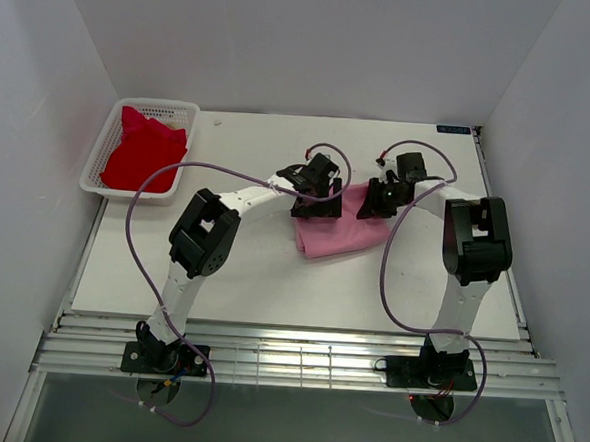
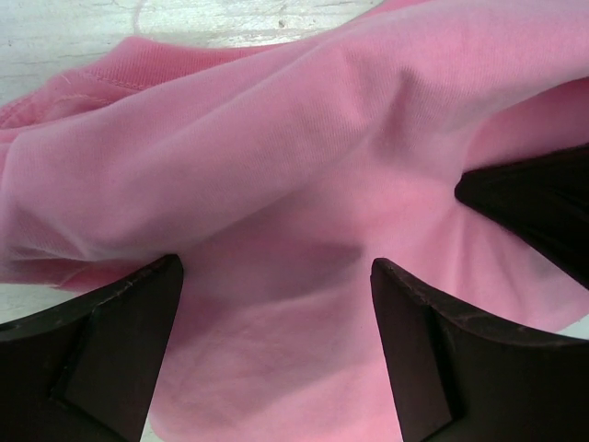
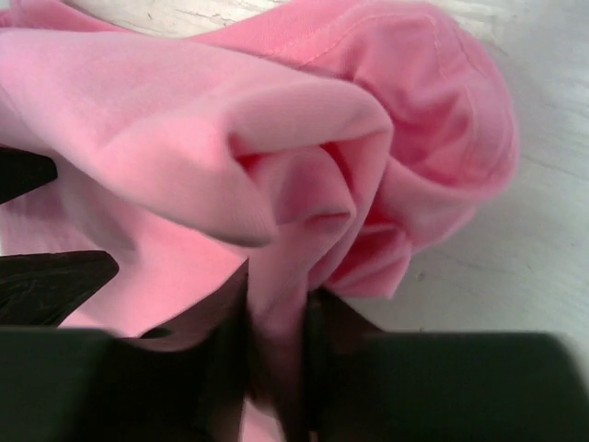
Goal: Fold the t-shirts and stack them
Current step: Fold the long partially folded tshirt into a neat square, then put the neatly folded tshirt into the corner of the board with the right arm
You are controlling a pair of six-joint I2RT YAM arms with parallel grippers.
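White table (image 1: 251, 278), and the light pink t-shirt (image 1: 339, 234) is bunched up loosely near the middle of it, not a neat fold at all. Well off to the pink tee's far left sits the white mesh basket (image 1: 162, 106), with the red t-shirt (image 1: 144, 157) heaped in it. The left gripper (image 2: 276, 265) is at the pink tee's left edge, fingers spread wide over the cloth (nothing pinched). The right gripper (image 3: 276, 295), at its right edge, is clamped narrow on a pink fold.
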